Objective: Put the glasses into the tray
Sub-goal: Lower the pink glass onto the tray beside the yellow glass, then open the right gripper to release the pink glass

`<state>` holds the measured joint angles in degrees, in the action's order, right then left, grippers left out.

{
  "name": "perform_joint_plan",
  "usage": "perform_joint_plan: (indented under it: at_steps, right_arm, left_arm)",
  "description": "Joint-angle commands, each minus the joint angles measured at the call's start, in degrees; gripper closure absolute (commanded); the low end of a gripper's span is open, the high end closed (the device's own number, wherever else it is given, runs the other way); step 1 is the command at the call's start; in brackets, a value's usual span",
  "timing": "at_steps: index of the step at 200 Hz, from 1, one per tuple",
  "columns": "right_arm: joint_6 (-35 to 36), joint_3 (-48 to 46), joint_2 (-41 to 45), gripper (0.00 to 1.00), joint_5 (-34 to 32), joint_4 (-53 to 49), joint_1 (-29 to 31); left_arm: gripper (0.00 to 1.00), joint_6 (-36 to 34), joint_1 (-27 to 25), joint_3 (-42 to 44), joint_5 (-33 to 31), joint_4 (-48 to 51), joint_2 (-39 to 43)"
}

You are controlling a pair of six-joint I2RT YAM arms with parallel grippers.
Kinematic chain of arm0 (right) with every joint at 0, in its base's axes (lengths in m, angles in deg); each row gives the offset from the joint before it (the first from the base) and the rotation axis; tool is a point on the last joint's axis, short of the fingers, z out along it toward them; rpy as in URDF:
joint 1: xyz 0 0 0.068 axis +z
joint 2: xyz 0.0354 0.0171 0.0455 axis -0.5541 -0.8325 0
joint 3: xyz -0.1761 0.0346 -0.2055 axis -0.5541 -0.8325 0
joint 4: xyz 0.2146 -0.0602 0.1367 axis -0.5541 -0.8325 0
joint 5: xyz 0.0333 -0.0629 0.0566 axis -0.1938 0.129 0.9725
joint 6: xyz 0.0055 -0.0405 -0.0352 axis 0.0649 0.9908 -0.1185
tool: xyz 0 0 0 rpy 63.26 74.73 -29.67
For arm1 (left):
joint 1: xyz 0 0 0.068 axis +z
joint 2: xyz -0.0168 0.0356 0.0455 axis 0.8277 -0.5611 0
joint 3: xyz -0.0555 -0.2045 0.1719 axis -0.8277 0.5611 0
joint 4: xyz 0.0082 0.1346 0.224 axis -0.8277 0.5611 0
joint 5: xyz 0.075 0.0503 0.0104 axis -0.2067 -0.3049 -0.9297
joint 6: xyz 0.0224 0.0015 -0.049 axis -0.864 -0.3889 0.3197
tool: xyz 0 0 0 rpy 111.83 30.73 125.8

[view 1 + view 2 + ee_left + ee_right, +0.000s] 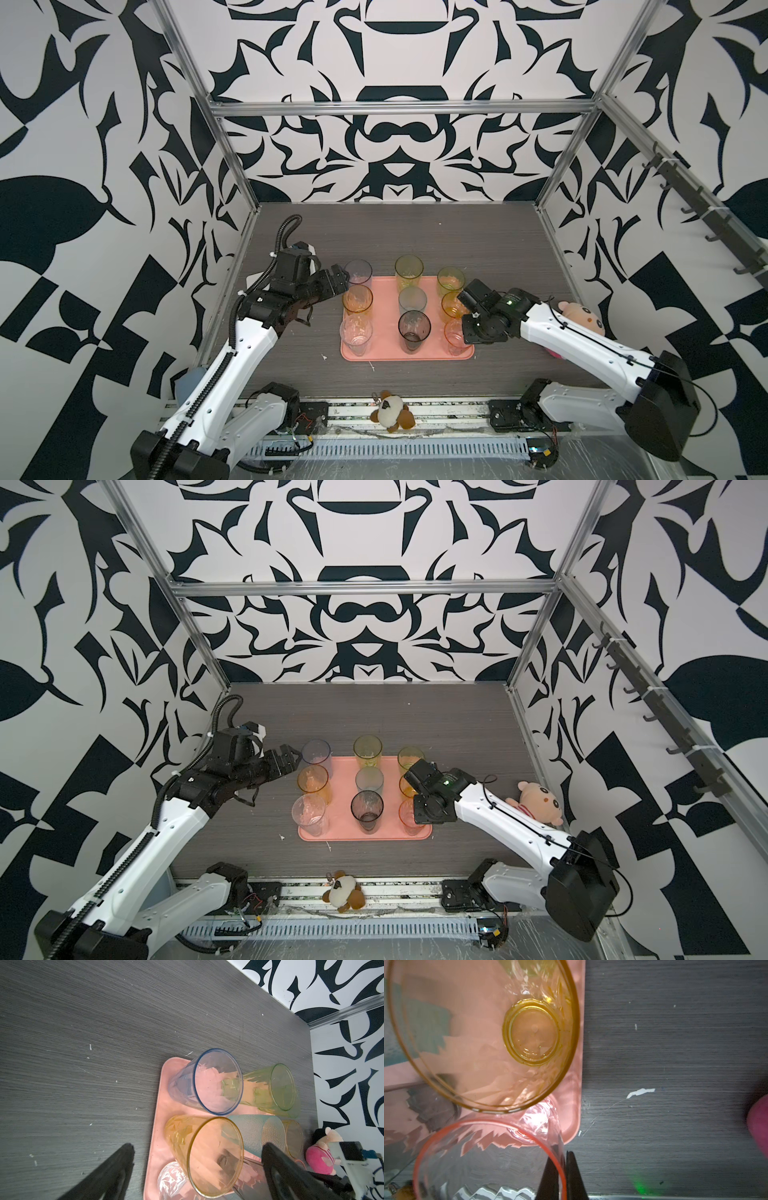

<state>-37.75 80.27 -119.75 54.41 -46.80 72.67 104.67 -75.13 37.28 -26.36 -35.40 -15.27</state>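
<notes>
- The tray sits mid-table: salmon pink, flat, with a low rim and rounded corners. All nine glasses stand upright in it, three rows of three.
- Going by the tray as a clock face, the far row has the blue-tinted tumbler at 11, the green tumbler at 12 and the yellow tumbler at 1.
- In the middle row, the orange tumbler is at 9, the teal tumbler is dead centre and the amber tumbler is at 3.
- In the near row, the clear tumbler is at 7, the smoky grey tumbler is at 6 and the pink tumbler is at 5, right in the corner.
- Looks-wise they're all see-through, so the pink of the tray shows through them. Most have faceted walls, and the teal one looks pebbly.
- The right gripper is clamped on the pink tumbler's rim, one finger inside the wall and one outside.
- The left gripper has its jaws spread wide with nothing in them. It's at the tray's 10 o'clock, just beside the blue-tinted and orange ones.
</notes>
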Motion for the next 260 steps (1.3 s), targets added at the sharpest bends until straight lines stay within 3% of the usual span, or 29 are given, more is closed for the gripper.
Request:
perform_joint_plan:
  at_steps: [1,112,157,260]
  right_arm:
    - [1.42,0.18,-0.67,1.00,0.59,1.62,-0.90]
    - [1.85,2.92,-2.75,1.00,-0.39,-1.65,-2.29]
    - [1.64,3.03,-1.52,0.85,-0.62,-2.44,-2.20]
    - [1.99,7.06,2.40,0.71,-2.19,-3.89,-2.25]
  left_arm:
    - [0.01,-0.39,-0.15,-0.79,-0.82,1.23,0.56]
    - [0.01,-0.83,-0.12,-1.00,-1.07,1.46,0.44]
    - [0.00,-0.93,-0.15,-0.67,-1.34,1.64,1.03]
    - [0.00,-1.61,-0.01,-1.65,-3.42,2.01,1.27]
